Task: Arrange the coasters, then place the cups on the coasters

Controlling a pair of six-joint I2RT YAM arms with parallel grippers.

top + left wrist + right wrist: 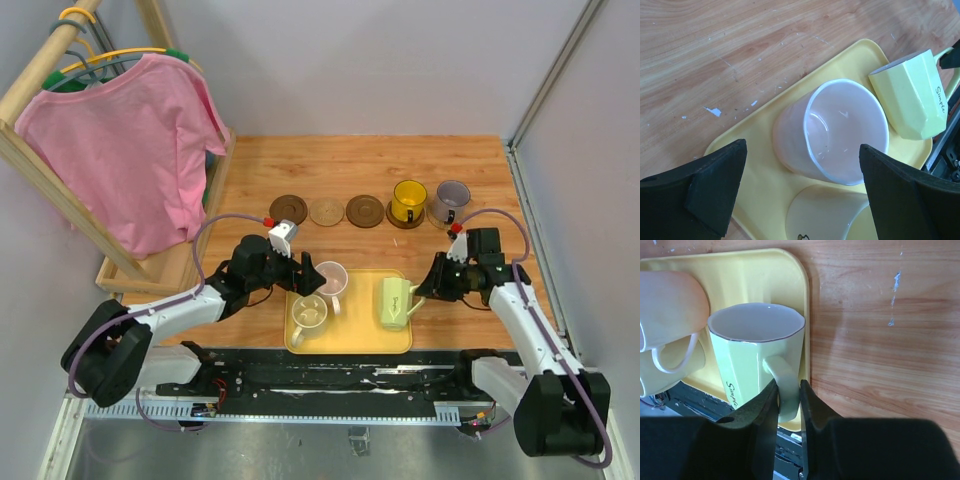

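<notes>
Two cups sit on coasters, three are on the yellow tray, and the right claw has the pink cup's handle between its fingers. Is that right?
Not quite. The handle between the fingers of the right claw belongs to the pale green cup, not the pink cup; the right wrist view shows this plainly. The rest of your statement stands.

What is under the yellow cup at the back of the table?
A dark brown coaster. Only its edge peeks out around the yellow cup. The cup covers the middle, so any ring pattern there cannot be seen.
</notes>
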